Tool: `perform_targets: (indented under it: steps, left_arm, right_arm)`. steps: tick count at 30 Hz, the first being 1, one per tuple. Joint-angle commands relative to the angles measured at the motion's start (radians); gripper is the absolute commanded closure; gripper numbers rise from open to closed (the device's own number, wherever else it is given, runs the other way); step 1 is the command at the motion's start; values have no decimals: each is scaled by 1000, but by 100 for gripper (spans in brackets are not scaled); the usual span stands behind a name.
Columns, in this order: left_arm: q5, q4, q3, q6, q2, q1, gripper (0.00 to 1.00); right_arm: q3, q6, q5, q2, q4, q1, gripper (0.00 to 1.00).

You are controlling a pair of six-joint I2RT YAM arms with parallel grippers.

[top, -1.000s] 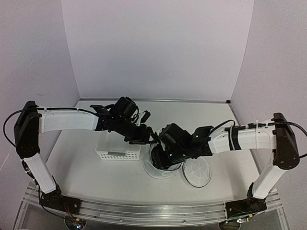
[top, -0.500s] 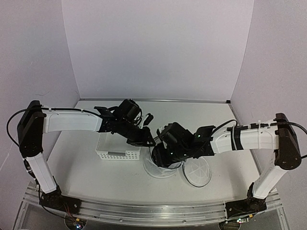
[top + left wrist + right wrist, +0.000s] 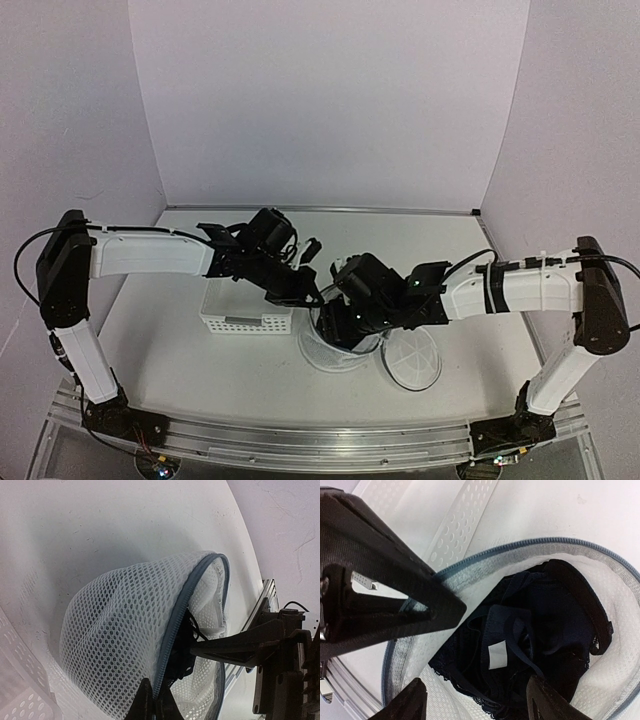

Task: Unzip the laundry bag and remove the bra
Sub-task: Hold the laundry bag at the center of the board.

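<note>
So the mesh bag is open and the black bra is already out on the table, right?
Not quite. The laundry bag is open, but the bra isn't out: it lies inside the bag, as the right wrist view shows.

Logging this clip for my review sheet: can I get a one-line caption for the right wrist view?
Open right gripper poised over the black bra lying inside the unzipped mesh laundry bag.

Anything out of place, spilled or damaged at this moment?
Nothing stands out. The bag is unzipped, with no tears showing, and the left claw pinches its rim. The bra lies bunched inside the bag, and the open right claw is poised over it.
</note>
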Motion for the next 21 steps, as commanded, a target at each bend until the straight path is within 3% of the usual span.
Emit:
perform_targets:
  steps: [1, 15, 21]
  left_arm:
    - [0, 26, -3, 19, -10, -17, 100]
    - [-38, 26, -57, 3, -44, -33, 100]
    - [-44, 27, -58, 5, -46, -33, 100]
  right_arm:
    - [2, 9, 17, 11, 80, -13, 30]
    - [-1, 22, 111, 106, 132, -19, 27]
    - [-6, 19, 117, 141, 157, -19, 34]
